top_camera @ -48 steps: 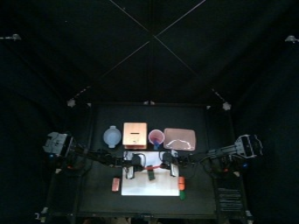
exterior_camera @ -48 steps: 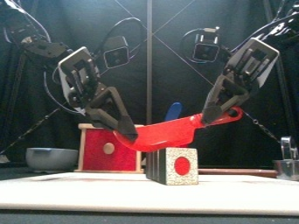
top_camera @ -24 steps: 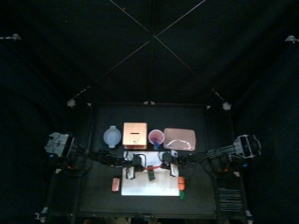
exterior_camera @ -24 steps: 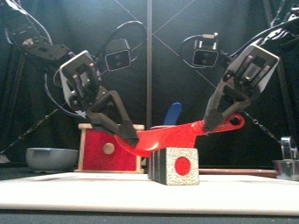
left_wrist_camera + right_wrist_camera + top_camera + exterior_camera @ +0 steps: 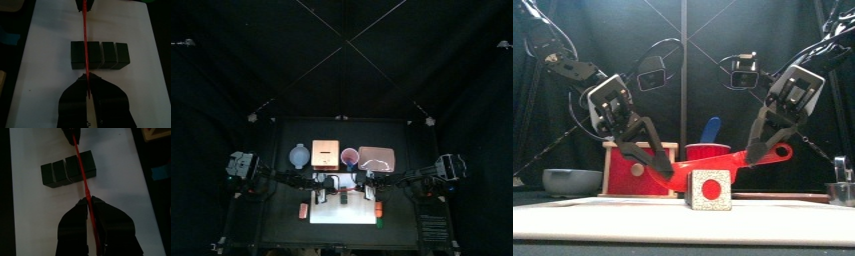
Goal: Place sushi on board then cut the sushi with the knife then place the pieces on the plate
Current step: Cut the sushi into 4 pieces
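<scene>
The board (image 5: 47, 75) carries the 4-block roll (image 5: 107, 54) mid-surface, bare white on every side. Behind it lie the tray (image 5: 376, 157) and a red cup (image 5: 710, 150) holding a blue knife (image 5: 711, 128). The red knife (image 5: 84, 35) crosses the roll near 1 end, left gripper (image 5: 85, 76) and right gripper (image 5: 89, 199) each pinching an end.

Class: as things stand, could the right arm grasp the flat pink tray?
Probably not yet: the right end effector is shut on the red toy knife, though the flat pink tray lies uncovered.

L gripper (image 5: 663, 170) & R gripper (image 5: 759, 154) both clamped, tilted inward.
</scene>
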### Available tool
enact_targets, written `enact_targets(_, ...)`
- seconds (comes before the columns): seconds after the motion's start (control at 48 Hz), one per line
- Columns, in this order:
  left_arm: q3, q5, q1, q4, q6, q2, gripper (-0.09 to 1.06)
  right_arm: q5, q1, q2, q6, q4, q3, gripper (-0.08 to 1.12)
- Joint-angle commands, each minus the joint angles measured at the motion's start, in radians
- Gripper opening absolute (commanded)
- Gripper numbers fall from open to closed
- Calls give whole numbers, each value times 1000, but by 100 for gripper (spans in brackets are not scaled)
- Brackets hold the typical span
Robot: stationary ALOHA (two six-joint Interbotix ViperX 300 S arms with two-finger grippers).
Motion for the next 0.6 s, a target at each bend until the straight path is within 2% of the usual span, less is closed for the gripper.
enact_targets(0.021,-20,-3,-2,5,-2,-6,38,5,-25,9,3,5,-9,42)
enact_targets(0.375,-20,-3,9,6,-3,8,38,6,-21,51,3,25,-14,42)
enact_targets(0.604,-21,-2,5,5,-3,2,38,8,-17,44,3,44,-15,42)
